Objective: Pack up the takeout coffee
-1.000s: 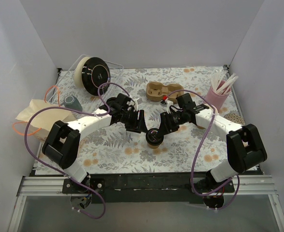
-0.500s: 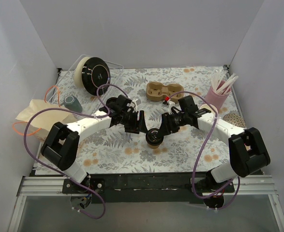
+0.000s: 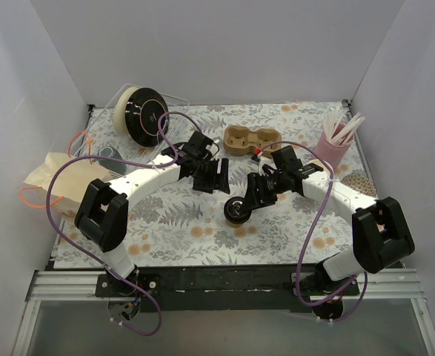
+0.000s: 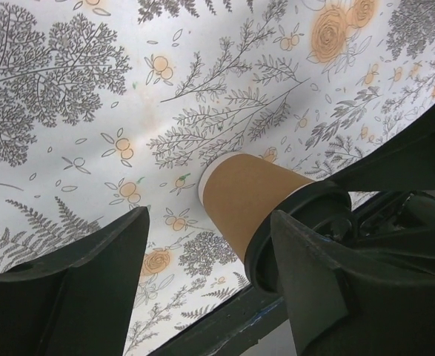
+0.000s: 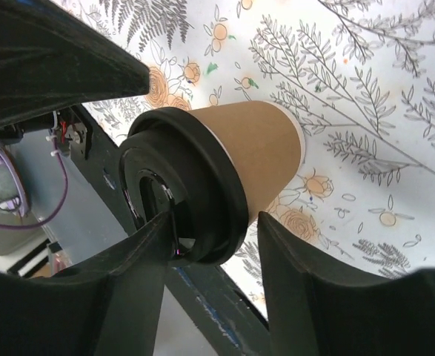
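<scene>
The takeout coffee (image 3: 236, 211) is a small kraft-brown paper cup that tapers to a pale rolled base. A round black plastic lid (image 5: 176, 185) caps it, its raised rim overhanging the wall. The cup stands upright on the fern-and-flower patterned table (image 3: 165, 226), near the middle and a little toward the near edge, between the two arms.

The right pincer (image 3: 253, 199) sits just beside the cup, on its far right side. In the right wrist view its black fingers (image 5: 328, 297) are moderately apart with nothing between them. The cup lies just past the tips, and the tip on the left of that view overlaps the lid's rim; I cannot tell whether they touch.

The left pincer (image 3: 217, 176) hangs apart from the cup, to its far left. Its fingers (image 4: 69, 289) are spread wide and empty, and the cup shows beyond the gap. A moulded-pulp cup carrier (image 3: 252, 139) lies farther back.
</scene>
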